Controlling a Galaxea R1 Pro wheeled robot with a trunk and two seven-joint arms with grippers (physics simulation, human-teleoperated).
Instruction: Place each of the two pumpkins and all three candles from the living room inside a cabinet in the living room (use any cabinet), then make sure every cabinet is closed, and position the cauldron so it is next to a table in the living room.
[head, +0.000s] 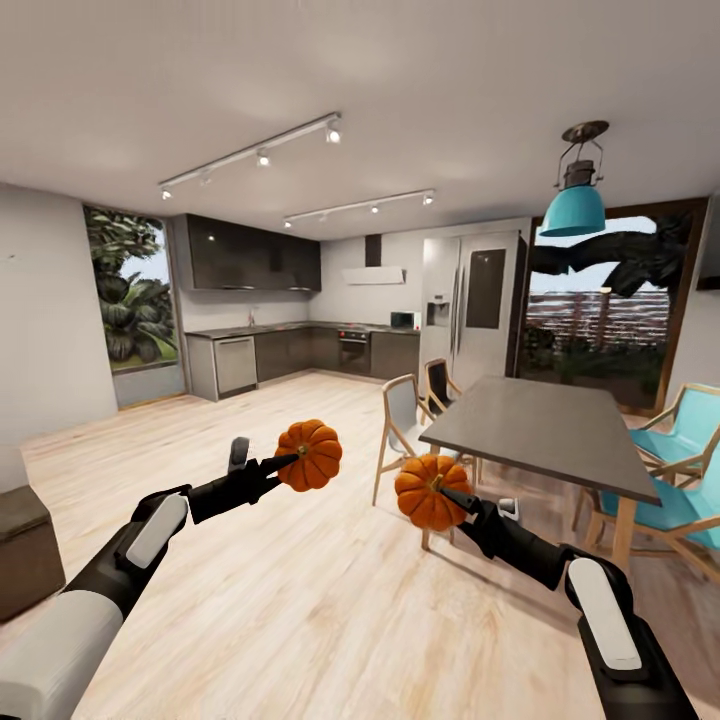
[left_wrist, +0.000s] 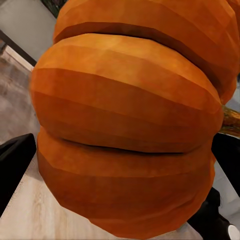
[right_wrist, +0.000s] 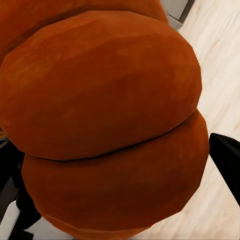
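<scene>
I hold two orange ribbed pumpkins in the air over the wooden floor. My left gripper (head: 288, 462) is shut on one pumpkin (head: 309, 455), whose ribs fill most of the left wrist view (left_wrist: 125, 130). My right gripper (head: 448, 492) is shut on the other pumpkin (head: 428, 491), seen very close in the right wrist view (right_wrist: 105, 125). A black fingertip (right_wrist: 226, 157) shows beside that pumpkin. A low dark brown wooden unit (head: 25, 545) at the left edge may be the cabinet. Candles and cauldron are out of view.
A grey dining table (head: 545, 430) with wooden and teal chairs (head: 685, 470) stands at the right. Straight ahead lies open wood floor (head: 300, 600) leading to a dark kitchen (head: 290, 350) with a steel fridge (head: 470, 300). A teal lamp (head: 573, 208) hangs above the table.
</scene>
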